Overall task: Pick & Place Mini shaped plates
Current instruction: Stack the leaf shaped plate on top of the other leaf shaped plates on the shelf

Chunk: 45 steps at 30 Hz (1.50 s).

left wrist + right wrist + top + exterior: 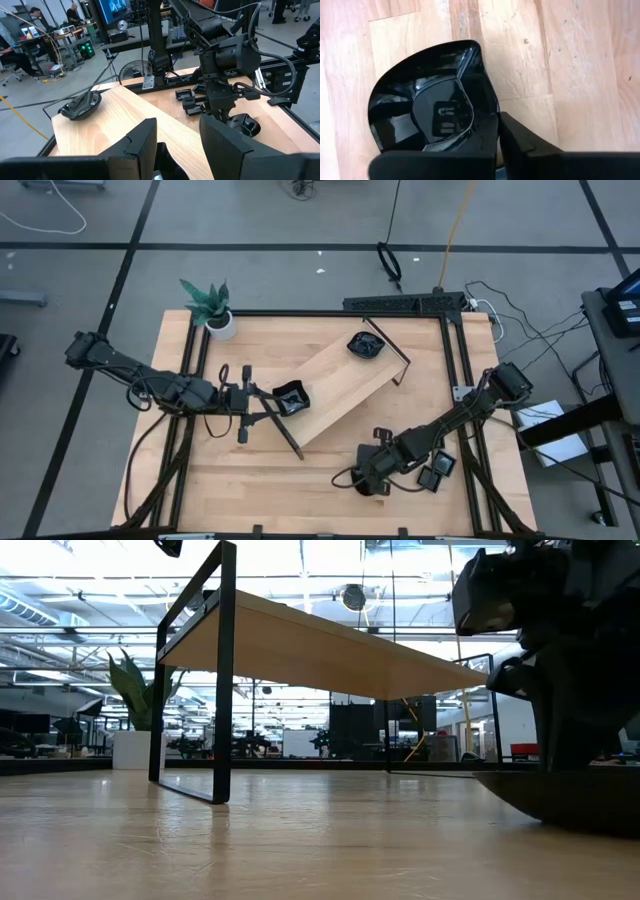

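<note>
pale plank wood, finely grained, makes up the table [250,480], with a concrete floor and cables beyond it. at the front edge the right gripper [372,480] points down onto a glossy black dish [432,100], one finger [530,147] outside its rim and the other over its faceted, wavy-edged bowl, so it appears to clasp the rim. just beside it, towards the right rail, several small square black plates [436,471] lie flat on the table. the left gripper [262,402] reaches in level at the near end of the wooden tray [340,380], its fingers [142,145] spread apart on either side of a black dish [291,397] resting on that end. a rounded black dish [366,345] sits at the tray's far end. the tray is smooth pale wood on thin black rails. a potted plant [210,305] stands at the far left corner.
</note>
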### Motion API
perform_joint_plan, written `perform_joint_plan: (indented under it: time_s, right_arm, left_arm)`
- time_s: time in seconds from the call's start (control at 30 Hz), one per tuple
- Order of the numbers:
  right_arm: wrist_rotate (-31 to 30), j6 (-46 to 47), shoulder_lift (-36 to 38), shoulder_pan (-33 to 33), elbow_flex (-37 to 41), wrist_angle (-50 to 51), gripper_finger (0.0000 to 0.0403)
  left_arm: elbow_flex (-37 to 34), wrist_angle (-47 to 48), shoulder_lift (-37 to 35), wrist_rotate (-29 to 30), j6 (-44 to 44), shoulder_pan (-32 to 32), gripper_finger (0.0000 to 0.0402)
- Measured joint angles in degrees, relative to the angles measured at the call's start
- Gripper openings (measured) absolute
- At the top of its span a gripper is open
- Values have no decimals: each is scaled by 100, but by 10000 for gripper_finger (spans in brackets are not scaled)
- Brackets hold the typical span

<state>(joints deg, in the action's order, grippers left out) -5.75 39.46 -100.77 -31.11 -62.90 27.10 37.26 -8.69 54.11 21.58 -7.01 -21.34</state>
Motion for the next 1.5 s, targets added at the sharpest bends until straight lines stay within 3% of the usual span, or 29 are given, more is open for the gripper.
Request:
perform_joint_plan:
  time_s: [0.4,0.73,0.93,1.03,1.13,1.33,1.5]
  right_arm:
    - [-51,-599,415,0,6,-241,0]
    - [-689,-1320,1892,-68,8,-338,0]
    - [-1663,-2359,2994,83,8,-356,0]
    - [-2208,-2916,3603,456,6,-455,0]
    - [-2230,-3420,4149,1084,-58,-525,0]
    - [-1551,-4300,4500,2888,-762,209,0]
    - [-518,-4862,3912,4310,-1904,1101,0]
  left_arm:
    - [0,-4,-2,0,0,0,152]
    - [-2,-34,-2,-1,0,0,152]
    - [-2,-39,-2,-2,0,-2,152]
    - [-2,-37,-1,-2,0,-1,152]
    - [-2,-39,-2,0,0,0,152]
    - [-2,-37,0,-2,0,0,152]
    - [-2,-40,-2,-2,0,0,152]
